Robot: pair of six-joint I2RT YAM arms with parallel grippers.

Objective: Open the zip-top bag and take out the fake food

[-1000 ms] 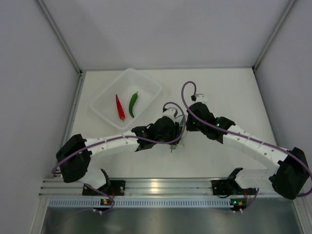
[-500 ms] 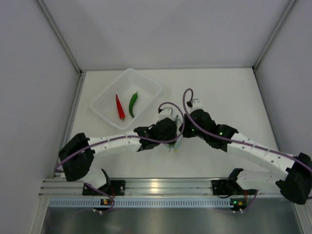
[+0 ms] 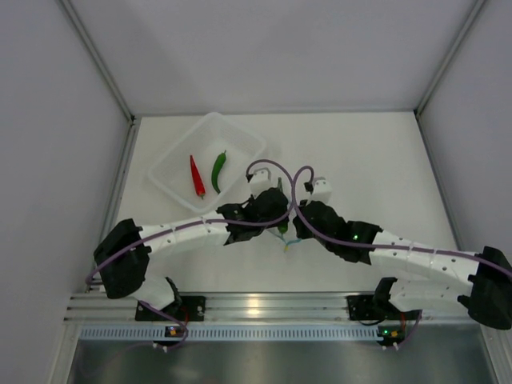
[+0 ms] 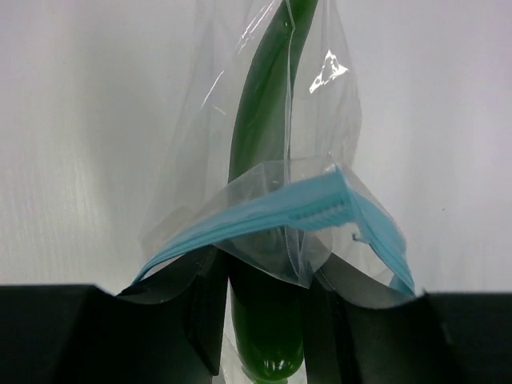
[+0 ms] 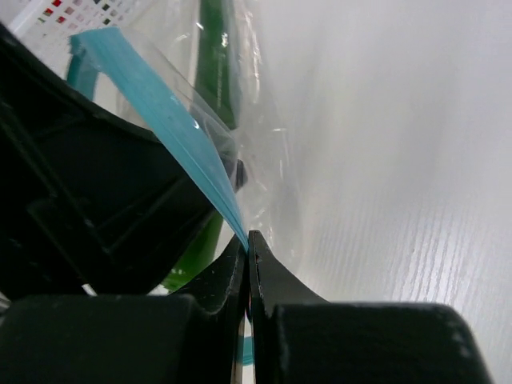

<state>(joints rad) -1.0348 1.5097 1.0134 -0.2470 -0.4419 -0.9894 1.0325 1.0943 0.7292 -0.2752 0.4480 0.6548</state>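
Overhead rear view; both wrist cameras close on the zip-top bag (image 4: pixel 312 208)

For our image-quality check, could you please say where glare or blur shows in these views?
Left wrist: a bright glint on the zip-top bag, the green pepper clear. Right wrist: the left gripper close and soft, the table washed out. Top external: even light, glare on the front rail.

Two green peppers (image 3: pixel 218 170) (image 4: pixel 260 160), one red pepper (image 3: pixel 196 177), one bag (image 4: pixel 296 206), one tub (image 3: pixel 240 144).

White bench (image 3: pixel 376 160) under soft even light; plain grey walls (image 3: pixel 272 48) rise beyond and either side of the fingers (image 5: pixel 270 280)
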